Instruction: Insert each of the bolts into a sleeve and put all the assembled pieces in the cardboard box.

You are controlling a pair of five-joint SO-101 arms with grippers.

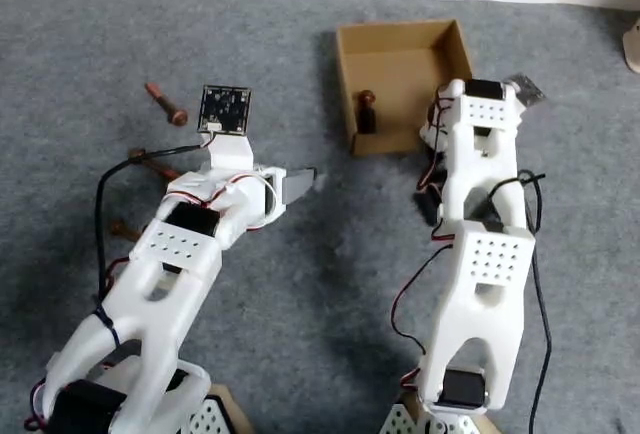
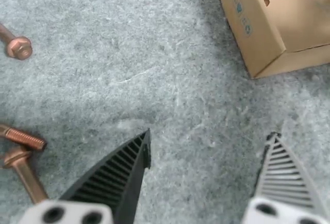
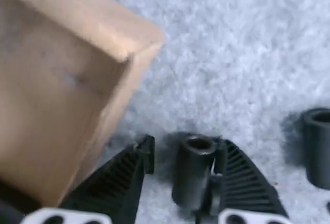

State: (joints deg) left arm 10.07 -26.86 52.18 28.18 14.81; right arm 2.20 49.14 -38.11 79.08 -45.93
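Right wrist view: sleeve [image 3: 193, 175] upright on carpet [image 3: 247, 53], long axis vertical, sits inside spread jaws of right gripper [image 3: 184, 146]; one jaw touches it, other stands apart, so not yet clamped. Just beside it, cardboard box [image 3: 77, 22]; second sleeve [image 3: 317, 146] near. Farther off, left gripper [image 2: 210, 134] spread wide, nothing held; bolts [image 2: 23, 175] lie flat beside it, nearer left arm than right.

A: what's around the left gripper [image 2: 210, 133] rn?
B: jaws wide apart over grey carpet [image 2: 154, 69]. cardboard box [image 2: 258, 33] at its 1 o'clock, one bolt [image 2: 18, 47] at 10, two more bolts [image 2: 25, 138] side by side near 9.
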